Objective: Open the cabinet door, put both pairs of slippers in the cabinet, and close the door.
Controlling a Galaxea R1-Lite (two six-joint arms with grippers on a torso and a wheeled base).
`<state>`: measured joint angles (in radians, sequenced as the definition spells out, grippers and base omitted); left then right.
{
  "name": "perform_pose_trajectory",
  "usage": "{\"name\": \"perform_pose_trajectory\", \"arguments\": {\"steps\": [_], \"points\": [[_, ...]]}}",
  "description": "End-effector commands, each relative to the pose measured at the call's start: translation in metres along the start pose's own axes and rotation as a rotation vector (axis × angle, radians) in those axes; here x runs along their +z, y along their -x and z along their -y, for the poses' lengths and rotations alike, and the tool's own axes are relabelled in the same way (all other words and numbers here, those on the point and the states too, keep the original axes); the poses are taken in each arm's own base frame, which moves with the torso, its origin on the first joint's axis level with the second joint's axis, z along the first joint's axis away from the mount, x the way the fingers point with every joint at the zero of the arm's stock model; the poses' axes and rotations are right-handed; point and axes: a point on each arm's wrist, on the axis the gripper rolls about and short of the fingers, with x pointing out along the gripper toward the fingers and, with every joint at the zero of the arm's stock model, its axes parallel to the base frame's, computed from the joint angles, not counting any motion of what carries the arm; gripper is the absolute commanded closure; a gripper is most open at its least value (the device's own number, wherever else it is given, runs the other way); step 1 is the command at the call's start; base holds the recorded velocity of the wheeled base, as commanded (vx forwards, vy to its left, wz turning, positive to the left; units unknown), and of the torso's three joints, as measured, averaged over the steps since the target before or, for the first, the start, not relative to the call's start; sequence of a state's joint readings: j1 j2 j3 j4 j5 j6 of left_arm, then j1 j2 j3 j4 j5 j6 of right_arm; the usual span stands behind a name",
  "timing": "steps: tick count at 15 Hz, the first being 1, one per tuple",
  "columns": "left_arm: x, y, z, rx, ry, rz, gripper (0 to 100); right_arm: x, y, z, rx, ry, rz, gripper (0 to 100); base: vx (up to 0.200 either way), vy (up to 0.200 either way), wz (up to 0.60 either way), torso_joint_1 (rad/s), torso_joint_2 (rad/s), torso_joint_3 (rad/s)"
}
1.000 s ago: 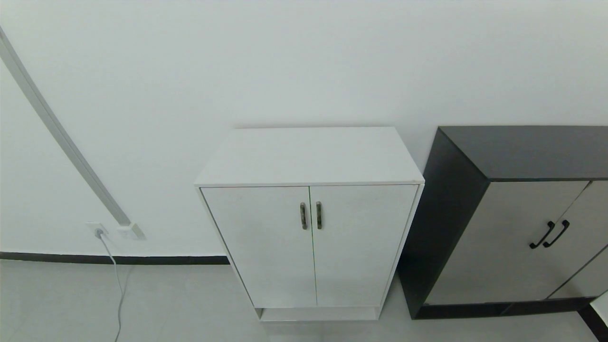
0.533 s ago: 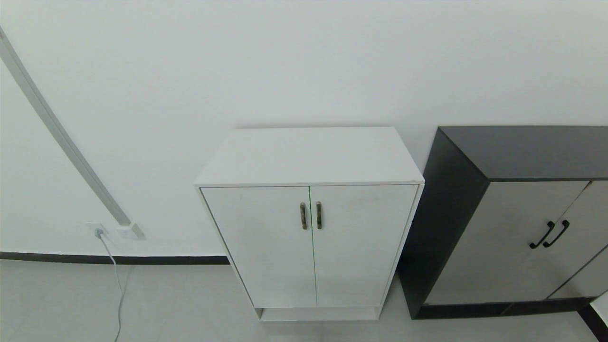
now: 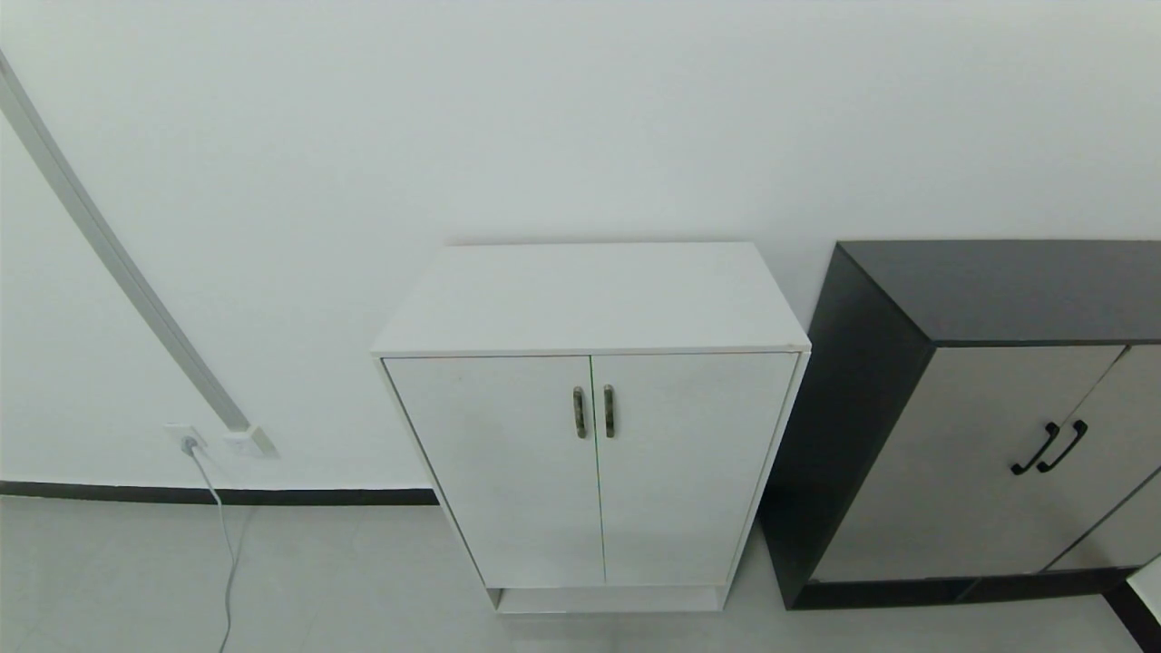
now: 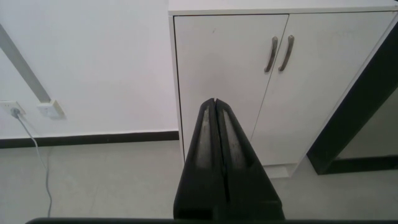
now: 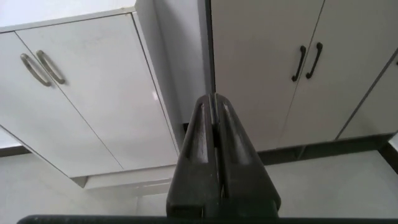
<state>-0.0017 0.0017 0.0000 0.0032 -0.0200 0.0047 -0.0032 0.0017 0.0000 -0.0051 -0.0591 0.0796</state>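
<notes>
Unmoved white cabinet [image 3: 590, 295], doors [image 3: 508, 472] flush.

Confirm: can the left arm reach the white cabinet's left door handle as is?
Likely yes: nothing stands between the left gripper and the left door handle. The gripper is shut, so it must open first.

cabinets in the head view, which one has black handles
The dark cabinet on the right: its curved handles are black, while the white cabinet has greyish ones.
</notes>
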Motion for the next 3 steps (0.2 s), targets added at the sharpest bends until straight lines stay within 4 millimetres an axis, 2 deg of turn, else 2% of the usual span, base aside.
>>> {"name": "perform_pose_trajectory", "arguments": {"steps": [1,3], "points": [[0.0,-0.0001,0.0,0.0,0.0,-0.001,100,0.0001,0.0,-0.0001,0.003,0.001,0.001,100,0.0,0.0,0.0,0.0,0.0,0.0],[0.0,-0.0001,0.0,0.0,0.0,-0.001,100,0.0001,0.0,-0.0001,0.006,0.004,0.001,100,0.0,0.0,0.0,0.0,0.0,0.0]]}}
